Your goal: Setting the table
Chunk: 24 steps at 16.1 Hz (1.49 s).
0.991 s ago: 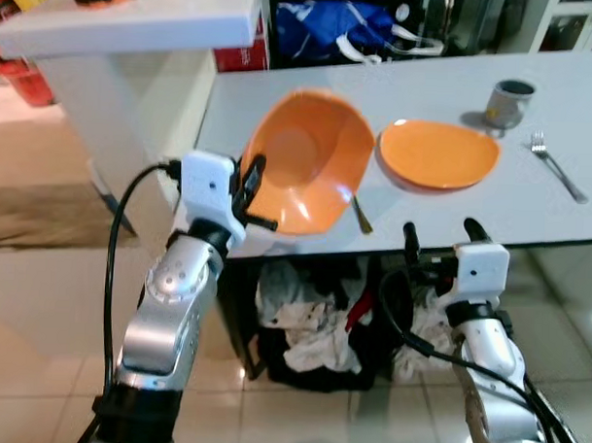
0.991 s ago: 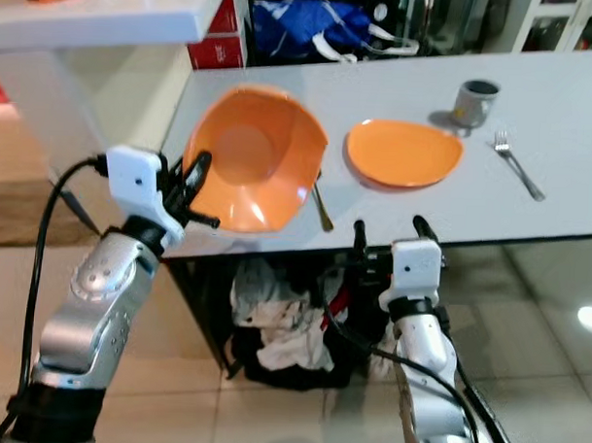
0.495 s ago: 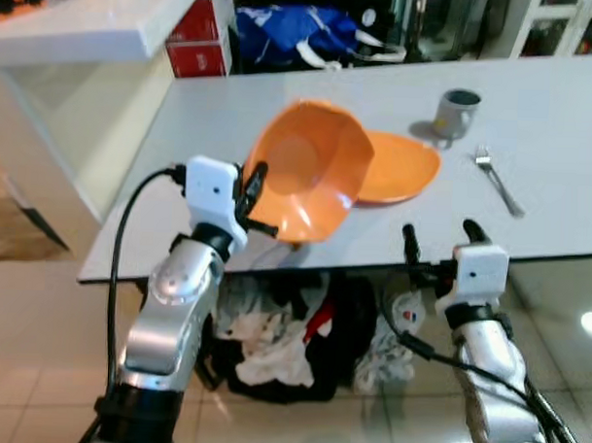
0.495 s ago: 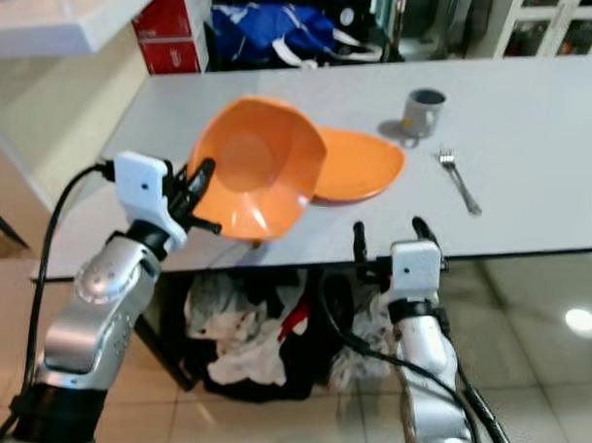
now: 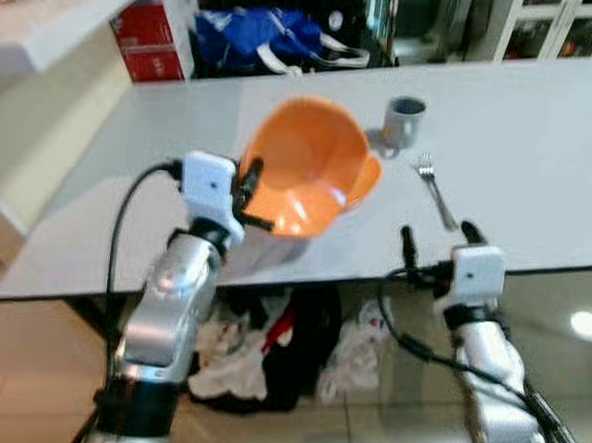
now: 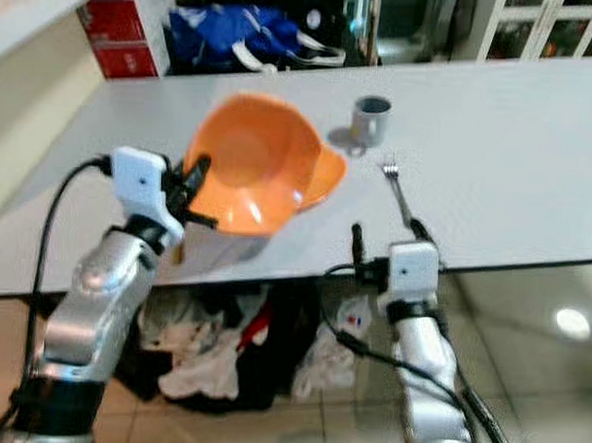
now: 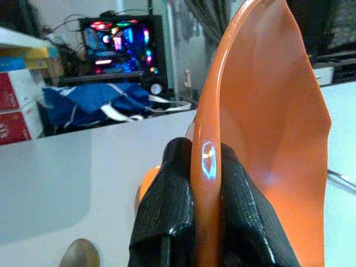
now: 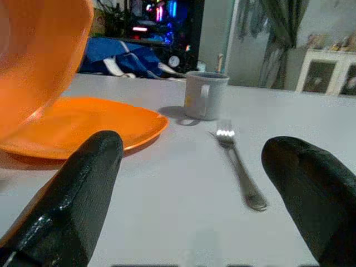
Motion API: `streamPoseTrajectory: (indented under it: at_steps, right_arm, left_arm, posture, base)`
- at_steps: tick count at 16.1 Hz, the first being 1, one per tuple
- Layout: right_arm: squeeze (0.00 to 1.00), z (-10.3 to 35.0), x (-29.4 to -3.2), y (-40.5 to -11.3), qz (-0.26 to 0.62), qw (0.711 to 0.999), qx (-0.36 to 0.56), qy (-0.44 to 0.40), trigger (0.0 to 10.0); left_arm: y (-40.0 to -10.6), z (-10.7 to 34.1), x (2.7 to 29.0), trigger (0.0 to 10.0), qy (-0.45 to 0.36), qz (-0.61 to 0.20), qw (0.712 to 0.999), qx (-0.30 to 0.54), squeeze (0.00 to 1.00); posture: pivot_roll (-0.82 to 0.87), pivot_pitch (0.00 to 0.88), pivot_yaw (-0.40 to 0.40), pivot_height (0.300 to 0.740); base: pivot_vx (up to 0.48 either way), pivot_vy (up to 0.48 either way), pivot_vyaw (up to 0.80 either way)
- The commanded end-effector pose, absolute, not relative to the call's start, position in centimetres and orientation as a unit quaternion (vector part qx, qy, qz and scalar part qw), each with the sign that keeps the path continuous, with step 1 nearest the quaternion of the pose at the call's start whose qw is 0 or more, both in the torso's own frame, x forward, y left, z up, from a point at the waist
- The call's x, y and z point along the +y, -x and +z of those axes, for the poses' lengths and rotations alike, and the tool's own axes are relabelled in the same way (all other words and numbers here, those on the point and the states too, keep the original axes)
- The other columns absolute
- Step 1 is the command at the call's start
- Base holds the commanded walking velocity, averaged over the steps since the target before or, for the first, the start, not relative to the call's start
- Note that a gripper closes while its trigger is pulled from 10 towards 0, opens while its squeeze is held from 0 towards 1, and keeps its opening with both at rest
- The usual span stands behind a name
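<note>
My left gripper point(image 5: 250, 193) is shut on the rim of an orange bowl point(image 5: 308, 168), held tilted above the white table point(image 5: 532, 142); the left wrist view shows the black fingers point(image 7: 172, 217) pinching the rim point(image 7: 204, 167). Behind the bowl lies an orange plate point(image 8: 83, 125), mostly hidden by it in the eye views. A grey mug point(image 5: 405, 120) stands beyond, and a fork point(image 5: 435, 192) lies to its right. My right gripper point(image 5: 437, 244) hangs open at the table's front edge, empty.
A spoon point(image 7: 78, 257) lies on the table near the bowl. Under the table sit crumpled cloths and bags point(image 5: 272, 357). A blue bag point(image 5: 254, 35) and a red box point(image 5: 151, 43) stand behind the table. White cabinets point(image 5: 546, 26) are at the back right.
The camera has shifted, so the table, mug and fork now sit further left in view. The bowl stays in my left gripper and now covers most of the plate.
</note>
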State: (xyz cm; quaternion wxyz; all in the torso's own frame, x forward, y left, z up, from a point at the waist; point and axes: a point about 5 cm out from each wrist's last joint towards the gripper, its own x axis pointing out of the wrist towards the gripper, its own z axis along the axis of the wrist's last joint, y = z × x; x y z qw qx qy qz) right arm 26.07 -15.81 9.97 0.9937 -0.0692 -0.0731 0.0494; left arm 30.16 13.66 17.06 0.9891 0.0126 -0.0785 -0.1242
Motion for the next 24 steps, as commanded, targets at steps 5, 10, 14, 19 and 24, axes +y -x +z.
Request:
streamPoseTrajectory:
  at_steps: [5,10,14,19,24]
  right_arm:
    - [0.0,10.0,-16.1,-26.0,0.051,0.993,-0.071,0.075,10.0]
    - [0.0,9.9,-16.1,-25.9,0.053,0.993,-0.069,0.075,10.0]
    - [0.0,9.8,-16.1,-25.5,0.054,0.994,-0.064,0.076,10.0]
    - [0.0,9.8,-16.8,-24.1,0.047,0.994,-0.056,0.085,10.0]
    - [0.0,9.5,-17.6,-22.2,0.037,0.994,-0.037,0.096,10.0]
  left_arm:
    - [-31.0,18.6,13.5,0.0,-0.002,-0.131,0.987,-0.089,0.0]
    - [-34.7,20.2,12.3,0.0,0.108,-0.14,0.982,-0.058,0.0]
    - [-38.6,20.4,11.9,0.0,0.198,-0.129,0.971,-0.015,0.0]
    - [-40.7,20.8,11.2,0.0,0.217,-0.118,0.969,0.008,0.0]
    - [-41.8,20.9,12.4,0.0,0.248,-0.065,0.967,0.016,0.0]
  posture:
    - [-0.17,0.0,0.106,0.722]
    - [-0.18,0.0,0.103,0.722]
    - [-0.21,0.0,0.1,0.722]
    - [-0.27,0.002,0.112,0.722]
    - [-0.33,0.033,0.113,0.722]
  base:
    - [0.151,-0.076,0.0]
    - [0.0,0.0,0.0]
    - [0.0,0.0,0.0]
    - [0.0,0.0,0.0]
    - [0.0,0.0,0.0]
